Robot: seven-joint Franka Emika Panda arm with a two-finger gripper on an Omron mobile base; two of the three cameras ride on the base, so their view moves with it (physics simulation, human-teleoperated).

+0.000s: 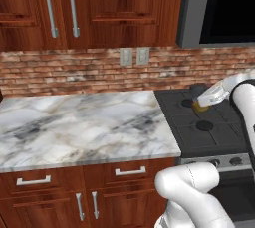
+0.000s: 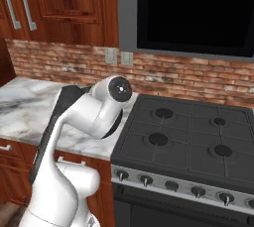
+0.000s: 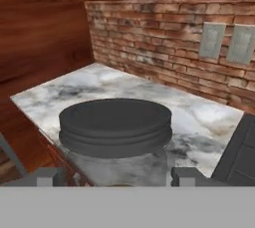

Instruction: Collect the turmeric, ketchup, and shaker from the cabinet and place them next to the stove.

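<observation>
Marble counter behind unlabelled turmeric clamped in hand.

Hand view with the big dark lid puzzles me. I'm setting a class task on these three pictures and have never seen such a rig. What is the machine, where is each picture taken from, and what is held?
The machine is a white robot arm on a driving base, in a rendered kitchen. Two pictures come from cameras on the base, behind the arm to its left and right. They show a marble counter beside a black stove. The third camera sits on the hand and looks along the gripper. The gripper holds the turmeric, a glass jar with a dark lid, between its fingertips.
</observation>
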